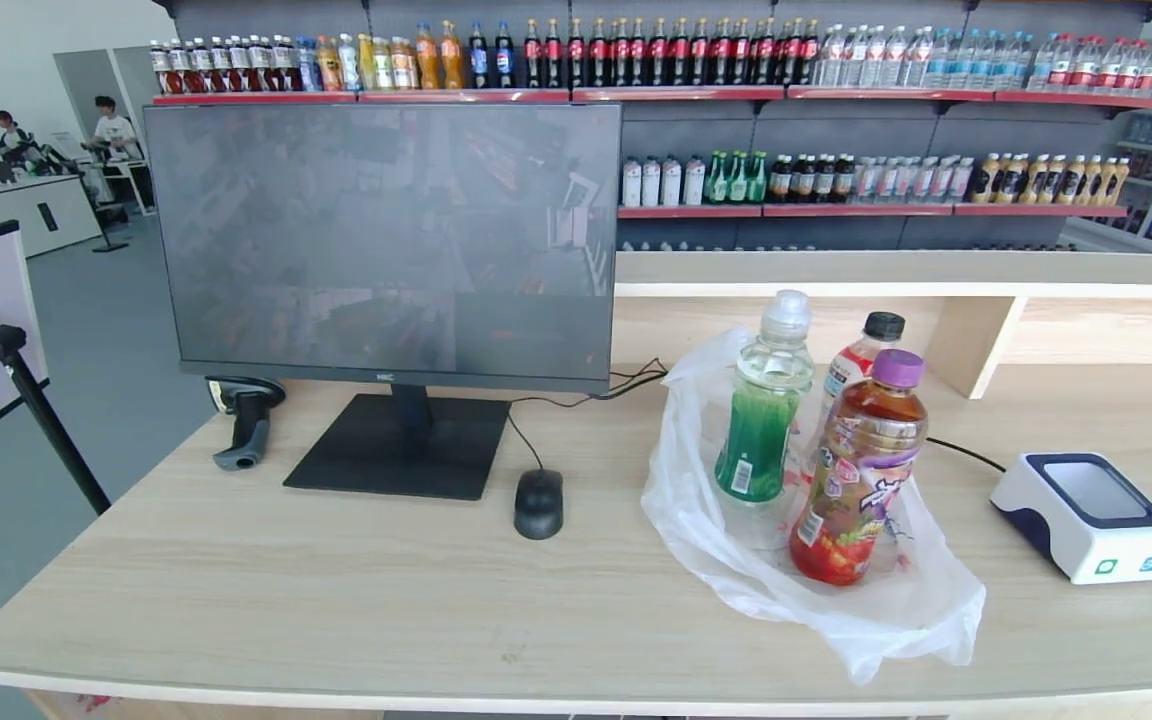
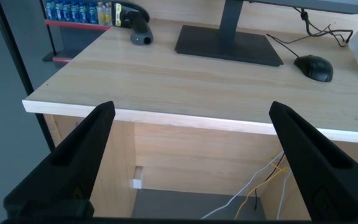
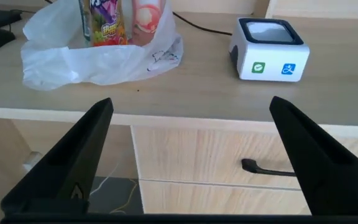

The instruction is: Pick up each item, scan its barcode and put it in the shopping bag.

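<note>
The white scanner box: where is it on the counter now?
In the head view the scanner box stands on the counter's right side, just right of the shopping bag and apart from it.

Left gripper (image 2: 192, 107): two matte black, wedge-shaped fingers (image 2: 79, 152) are seen, tapered toward the tips.
Right gripper (image 3: 191, 102): the same black tapered fingers (image 3: 316, 162) are seen, smooth-faced.

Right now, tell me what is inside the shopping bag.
Three upright bottles: a green-labelled bottle, a purple-capped bottle and, behind them, a black-capped bottle whose lower half they cover.
</note>
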### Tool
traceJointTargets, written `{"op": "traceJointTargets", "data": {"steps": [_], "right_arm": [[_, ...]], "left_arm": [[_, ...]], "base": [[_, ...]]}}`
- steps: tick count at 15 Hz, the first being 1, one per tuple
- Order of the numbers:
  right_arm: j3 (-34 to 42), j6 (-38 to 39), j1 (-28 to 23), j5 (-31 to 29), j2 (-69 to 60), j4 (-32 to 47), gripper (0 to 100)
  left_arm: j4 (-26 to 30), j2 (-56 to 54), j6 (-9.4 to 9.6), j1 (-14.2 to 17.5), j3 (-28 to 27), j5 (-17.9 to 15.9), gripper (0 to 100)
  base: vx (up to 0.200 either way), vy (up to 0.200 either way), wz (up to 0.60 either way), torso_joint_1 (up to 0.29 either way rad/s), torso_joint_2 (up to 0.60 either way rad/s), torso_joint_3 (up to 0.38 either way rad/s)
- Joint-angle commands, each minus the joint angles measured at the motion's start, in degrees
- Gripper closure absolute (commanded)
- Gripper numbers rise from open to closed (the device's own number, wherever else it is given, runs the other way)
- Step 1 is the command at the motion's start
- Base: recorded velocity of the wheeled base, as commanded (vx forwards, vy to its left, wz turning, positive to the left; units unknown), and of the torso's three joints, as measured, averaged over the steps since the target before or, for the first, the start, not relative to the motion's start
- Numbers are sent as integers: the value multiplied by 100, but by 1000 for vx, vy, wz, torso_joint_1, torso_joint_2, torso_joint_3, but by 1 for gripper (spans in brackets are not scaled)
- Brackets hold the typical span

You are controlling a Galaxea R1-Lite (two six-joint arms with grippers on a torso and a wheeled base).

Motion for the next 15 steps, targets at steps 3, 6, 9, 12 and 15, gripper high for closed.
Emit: {"op": "traceJointTargets", "data": {"steps": [3,6,9,12,15], "right_arm": [[-8,45,-1,2,0,6,0],[1,98,-1,2,0,6,0],[1,115,-1,2,0,6,0],[1,133,8,2,0,6,0],[1,124,-1,2,0,6,0]], "left_arm": [[0,6,-19,9,-8,5,0],[0,6,-1,9,-8,5,0],[0,-2,-1,0,-8,5,0],[-9,-2,25,0,1,-4,0],[0,6,25,0,1,-4,0]], "base": [[-200,0,0,-9,4,4],[-200,0,0,2,-1,2],[-200,0,0,9,1,2],[-67,0,0,1,1,1],[0,-133,0,10,2,0]]}}
